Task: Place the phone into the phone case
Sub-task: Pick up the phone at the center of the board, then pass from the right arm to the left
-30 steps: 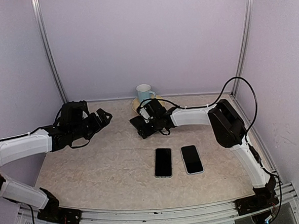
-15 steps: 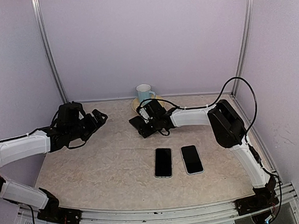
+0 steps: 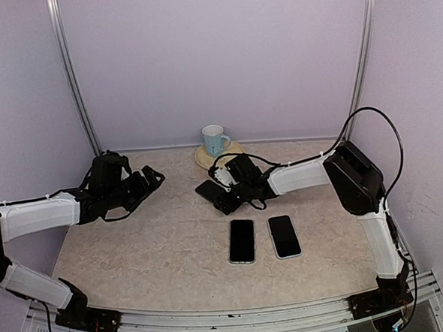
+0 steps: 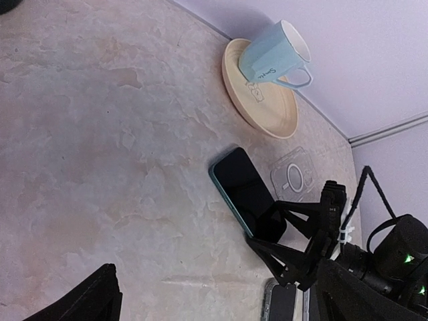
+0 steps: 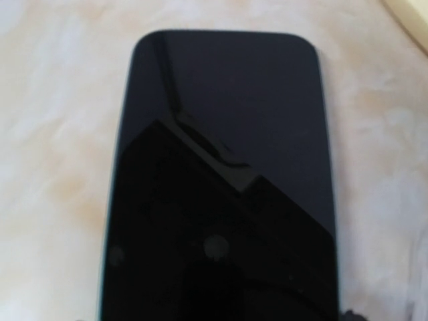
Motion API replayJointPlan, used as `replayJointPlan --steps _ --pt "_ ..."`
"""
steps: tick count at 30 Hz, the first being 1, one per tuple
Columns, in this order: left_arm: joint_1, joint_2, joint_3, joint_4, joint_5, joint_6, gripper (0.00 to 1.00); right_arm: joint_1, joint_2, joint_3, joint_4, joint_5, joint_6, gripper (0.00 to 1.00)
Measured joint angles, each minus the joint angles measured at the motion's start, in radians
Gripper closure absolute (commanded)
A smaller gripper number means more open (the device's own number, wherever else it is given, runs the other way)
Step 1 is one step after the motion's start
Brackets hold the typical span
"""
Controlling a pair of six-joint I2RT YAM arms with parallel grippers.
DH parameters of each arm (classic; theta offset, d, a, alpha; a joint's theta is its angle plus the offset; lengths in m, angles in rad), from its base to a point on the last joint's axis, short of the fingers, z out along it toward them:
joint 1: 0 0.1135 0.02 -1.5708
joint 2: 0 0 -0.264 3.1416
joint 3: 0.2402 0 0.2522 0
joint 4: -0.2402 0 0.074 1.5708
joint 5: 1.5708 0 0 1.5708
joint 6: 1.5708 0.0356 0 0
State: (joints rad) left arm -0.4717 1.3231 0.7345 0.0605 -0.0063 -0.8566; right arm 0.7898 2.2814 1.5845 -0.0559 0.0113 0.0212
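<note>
The right gripper (image 4: 265, 229) sits over the near end of the phone (image 4: 241, 189), its arm stretched low across the table (image 3: 151, 238). The jaws pinch the phone. It lies flat, screen up, just beside the clear case (image 4: 292, 178). The mug (image 4: 271, 55) bears script too small to read. The left gripper (image 3: 153, 175) hovers with its fingers spread.

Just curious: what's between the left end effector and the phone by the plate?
Only bare table between left end effector and phone, top view.
</note>
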Motion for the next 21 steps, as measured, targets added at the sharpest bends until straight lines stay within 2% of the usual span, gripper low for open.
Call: replayJointPlan --steps 10,21 --pt "0.000 0.043 -0.002 0.063 0.111 0.043 0.01 0.043 -0.207 -0.185 0.101 -0.068 -0.114 0.46" --pt "0.000 0.064 0.019 0.109 0.337 0.135 0.02 0.090 -0.503 -0.443 0.207 -0.108 -0.235 0.46"
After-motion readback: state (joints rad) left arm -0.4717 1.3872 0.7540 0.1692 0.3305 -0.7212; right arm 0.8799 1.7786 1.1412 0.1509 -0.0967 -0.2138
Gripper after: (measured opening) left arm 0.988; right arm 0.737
